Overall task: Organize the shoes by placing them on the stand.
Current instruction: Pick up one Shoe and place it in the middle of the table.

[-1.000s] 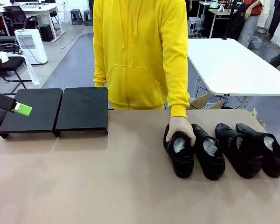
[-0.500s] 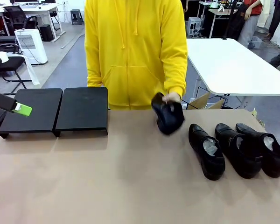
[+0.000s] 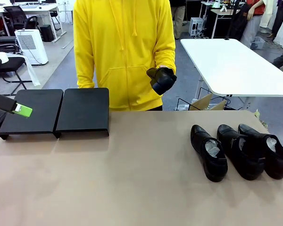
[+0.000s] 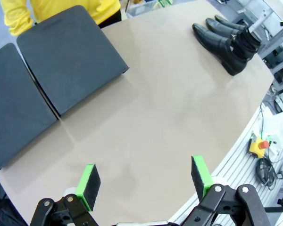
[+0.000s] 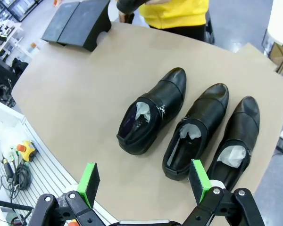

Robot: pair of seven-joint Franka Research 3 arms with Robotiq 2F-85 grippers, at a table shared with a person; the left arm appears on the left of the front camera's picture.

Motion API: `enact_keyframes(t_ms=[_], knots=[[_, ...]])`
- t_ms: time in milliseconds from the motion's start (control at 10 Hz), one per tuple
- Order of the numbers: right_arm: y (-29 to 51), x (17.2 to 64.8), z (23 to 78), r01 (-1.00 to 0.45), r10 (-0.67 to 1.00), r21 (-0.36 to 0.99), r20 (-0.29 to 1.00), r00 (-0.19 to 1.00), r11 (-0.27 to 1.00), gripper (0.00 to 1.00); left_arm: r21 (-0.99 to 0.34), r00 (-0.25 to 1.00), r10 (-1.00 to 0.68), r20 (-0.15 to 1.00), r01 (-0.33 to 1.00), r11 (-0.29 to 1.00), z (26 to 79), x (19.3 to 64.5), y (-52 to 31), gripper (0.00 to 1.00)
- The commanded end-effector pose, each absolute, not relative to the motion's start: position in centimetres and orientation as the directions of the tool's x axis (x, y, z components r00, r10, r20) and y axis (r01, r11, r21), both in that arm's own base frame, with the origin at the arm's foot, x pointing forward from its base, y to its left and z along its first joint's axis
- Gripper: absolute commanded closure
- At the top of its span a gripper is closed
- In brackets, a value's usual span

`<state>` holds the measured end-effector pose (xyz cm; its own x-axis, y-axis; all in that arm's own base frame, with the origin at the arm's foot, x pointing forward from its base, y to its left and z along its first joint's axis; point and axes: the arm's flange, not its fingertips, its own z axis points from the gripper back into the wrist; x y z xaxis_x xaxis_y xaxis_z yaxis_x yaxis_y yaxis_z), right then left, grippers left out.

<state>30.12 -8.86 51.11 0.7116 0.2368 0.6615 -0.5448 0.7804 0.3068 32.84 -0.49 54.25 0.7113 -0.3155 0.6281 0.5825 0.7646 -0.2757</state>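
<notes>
Three shoes (image 3: 209, 153) (image 3: 240, 151) (image 3: 269, 149) sit side by side on the right part of the tan table (image 3: 132, 183), toes toward the far edge, pale paper stuffing showing in each. The two on the right are close together but not touching; the left one is just beside them. The fourth shoe (image 3: 162, 80) is off the table, held up at waist height by the person in the yellow hoodie (image 3: 125, 42), who stands at the far side between the stand and the row of shoes.

The stand (image 3: 85, 110) is at the far left of the table, two black panels joined side by side, nothing on it.

The left gripper (image 4: 144, 181) hangs over bare table in front of the stand with its green pads (image 4: 88, 181) spread wide and nothing between them. The right gripper (image 5: 144, 181) is above the near edge by the three shoes, its jaws also wide apart, not touching any of them.
</notes>
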Motion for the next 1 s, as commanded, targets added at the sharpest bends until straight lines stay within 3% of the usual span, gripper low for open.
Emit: enact_keyframes(t_ms=[0, 100, 400, 700, 900], knots=[[-8.2, 31.5, 52.4, -0.445, 0.197, 0.327, 0.577, 0.793, 0.834, 0.0, -0.277, 0.703, -0.322, 0.634, 0.595, 0.754, 54.3, 32.8, -0.4, 0.0], [-7.1, 32.8, 52.9, -0.368, 0.227, 0.285, 0.426, 0.876, 0.885, 0.0, -0.277, 0.703, -0.322, 0.634, 0.595, 0.754, 54.3, 32.8, -0.4, 0.0], [-3.1, 36.4, 50.6, -0.281, 0.241, 0.126, 0.263, 0.934, 0.952, 0.0, -0.277, 0.703, -0.322, 0.634, 0.595, 0.754, 54.3, 32.8, -0.4, 0.0], [-1.0, 37.9, 46.2, -0.248, 0.242, 0.021, 0.153, 0.958, 0.969, 0.0, -0.277, 0.703, -0.322, 0.634, 0.595, 0.754, 54.3, 32.8, -0.4, 0.0], [-1.4, 38.5, 44.1, -0.181, 0.175, 0.031, 0.125, 0.977, 0.983, 0.0, -0.277, 0.703, -0.322, 0.634, 0.595, 0.754, 54.3, 32.8, -0.4, 0.0]])
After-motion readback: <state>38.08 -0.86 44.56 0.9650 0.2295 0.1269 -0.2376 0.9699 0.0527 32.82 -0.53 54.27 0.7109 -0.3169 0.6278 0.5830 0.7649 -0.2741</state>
